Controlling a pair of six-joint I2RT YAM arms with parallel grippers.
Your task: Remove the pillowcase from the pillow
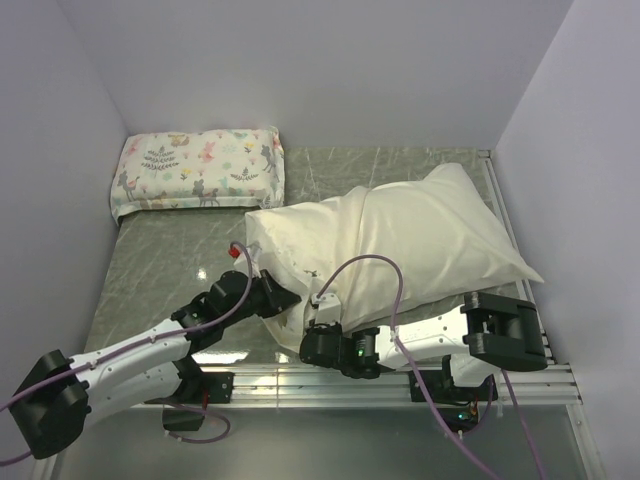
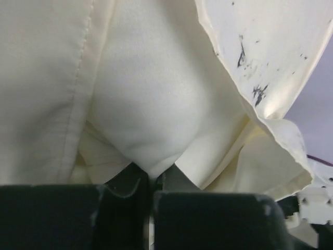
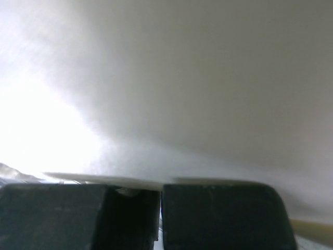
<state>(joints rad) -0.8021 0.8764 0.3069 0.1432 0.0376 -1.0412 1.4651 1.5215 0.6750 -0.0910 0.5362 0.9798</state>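
Note:
The pillowcase (image 1: 430,240) is cream and covers a big plump pillow lying across the middle and right of the table. In the left wrist view the whiter pillow (image 2: 151,104) bulges out between cream pillowcase flaps (image 2: 41,78). My left gripper (image 1: 290,298) is at the near left corner and is shut (image 2: 152,179), pinching the white pillow cloth. My right gripper (image 1: 312,338) lies under the pillow's near edge. Its fingers are together (image 3: 160,187) with a thin cream pillowcase edge (image 3: 104,178) across their tips. The rest of that view is blurred white cloth.
A smaller floral, animal-print pillow (image 1: 200,170) lies at the back left against the wall. The table (image 1: 170,260) is grey-green marble, walled on three sides. A metal rail (image 1: 500,200) runs along the right edge.

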